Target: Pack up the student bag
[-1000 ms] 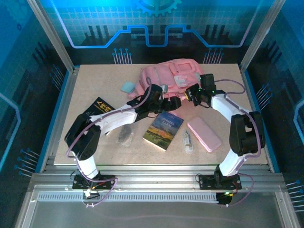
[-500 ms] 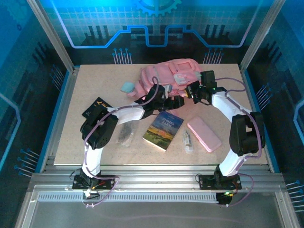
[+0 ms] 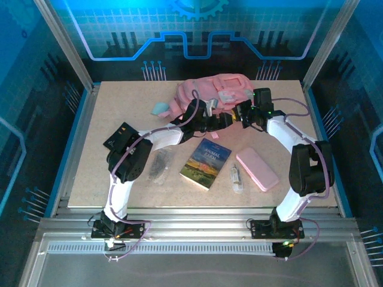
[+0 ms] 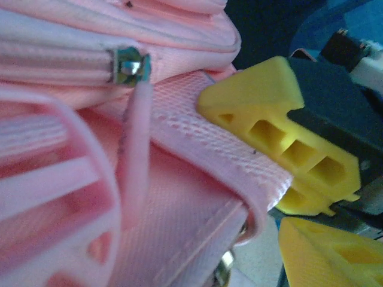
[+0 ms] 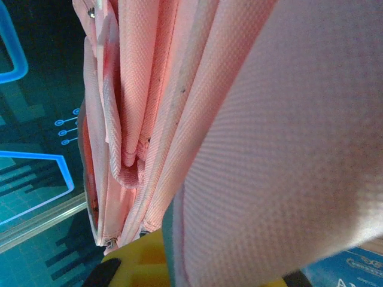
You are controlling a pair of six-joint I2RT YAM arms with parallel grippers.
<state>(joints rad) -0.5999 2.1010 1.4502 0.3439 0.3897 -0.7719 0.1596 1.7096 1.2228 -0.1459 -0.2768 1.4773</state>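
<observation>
One student bag (image 3: 206, 91), lengthwise left-to-right

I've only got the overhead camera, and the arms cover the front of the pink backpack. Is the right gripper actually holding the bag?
Observer: Yes. The left wrist camera shows the right gripper with its yellow fingers closed on a woven edge of the student bag.
Operator: Where's the zipper?
Observer: A metal zipper slider sits just above that edge, its pink pull tab hanging down.
Operator: And the left gripper?
Observer: The left gripper looks open, with the pull tab in front of it, not gripped.
</observation>
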